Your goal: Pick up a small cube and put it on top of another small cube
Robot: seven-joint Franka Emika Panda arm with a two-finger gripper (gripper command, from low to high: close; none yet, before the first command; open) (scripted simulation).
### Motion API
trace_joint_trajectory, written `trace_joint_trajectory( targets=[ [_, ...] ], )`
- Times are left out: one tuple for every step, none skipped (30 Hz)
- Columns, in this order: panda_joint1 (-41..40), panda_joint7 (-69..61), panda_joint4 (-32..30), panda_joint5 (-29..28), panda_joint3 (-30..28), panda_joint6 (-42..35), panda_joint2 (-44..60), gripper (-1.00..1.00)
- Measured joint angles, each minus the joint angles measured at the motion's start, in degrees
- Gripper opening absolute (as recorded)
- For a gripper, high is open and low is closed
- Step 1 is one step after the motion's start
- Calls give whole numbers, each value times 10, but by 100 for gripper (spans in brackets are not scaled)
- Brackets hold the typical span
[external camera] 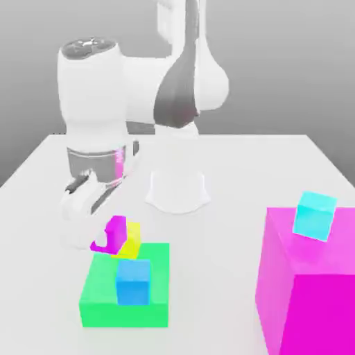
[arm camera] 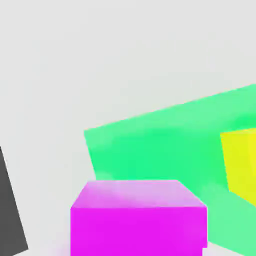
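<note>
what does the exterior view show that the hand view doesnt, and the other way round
Exterior view alone: the white robot arm, a small blue cube on the flat green block, a cyan cube atop the huge magenta block, and the white table.

Hand view alone: a dark grey slanted edge at the picture's border.

Both: the small glossy magenta cube, the small bright yellow cube beside it, and the flat green block.

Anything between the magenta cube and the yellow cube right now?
Nothing: in the hand view, only bare green block top separates the small magenta cube from the yellow cube.
</note>
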Motion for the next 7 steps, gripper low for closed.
trace_joint_trajectory(
  targets=[
    [0,3,-3,-5,2,16,13,-100],
    [0,7,-5,-11,3,34,29,-100],
    [1,11,-9,-16,3,53,46,-100],
    [1,14,-12,-21,4,72,61,100],
    [1,14,-12,-21,4,72,61,100],
    [1,14,-12,-21,4,72,61,100],
    [1,14,-12,-21,4,72,61,100]
  ],
)
